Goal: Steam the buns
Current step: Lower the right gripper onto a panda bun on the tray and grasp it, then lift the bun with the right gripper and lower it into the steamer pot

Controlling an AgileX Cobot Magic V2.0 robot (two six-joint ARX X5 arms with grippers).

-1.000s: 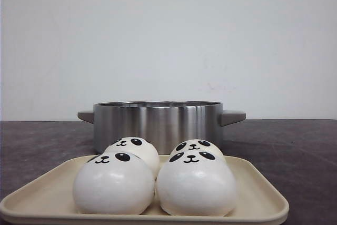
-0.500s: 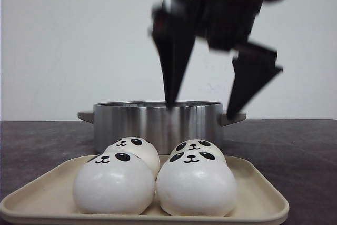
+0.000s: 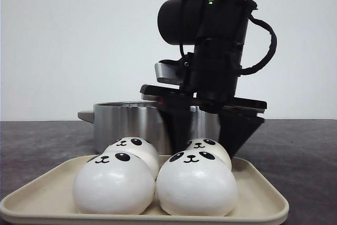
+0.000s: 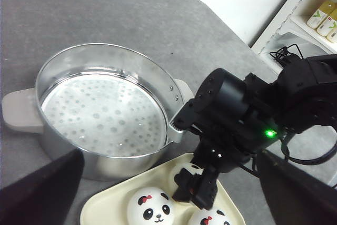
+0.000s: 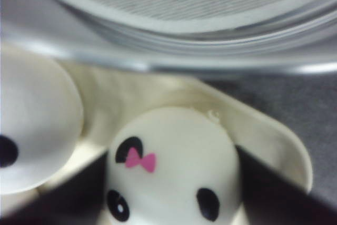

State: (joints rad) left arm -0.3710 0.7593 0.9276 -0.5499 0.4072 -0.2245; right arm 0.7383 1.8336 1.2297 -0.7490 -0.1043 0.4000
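Observation:
Four white panda-face buns sit on a cream tray [image 3: 258, 183]: front left [image 3: 113, 183], front right [image 3: 196, 185], back left [image 3: 131, 148], back right [image 3: 213, 150]. My right gripper [image 3: 206, 143] is down over the back right bun, open, with one finger on each side of it. In the right wrist view this bun [image 5: 174, 167] with a pink bow fills the gap between the dark fingers [image 5: 274, 193]. My left gripper [image 4: 171, 206] is open and empty, held high above the pot and tray, and looks down on the right arm [image 4: 237, 119].
A steel steamer pot [image 3: 126, 122] with grey handles stands just behind the tray; its perforated plate [image 4: 100, 109] holds nothing. The pot rim [image 5: 184, 51] is close beyond the gripped-around bun. A shelf with bottles [image 4: 321, 14] stands off the table's right side.
My right arm came down from the upper right into view and lowered its open fingers around the back right bun. That bun has shifted slightly to the right; the other buns and tray have not moved.

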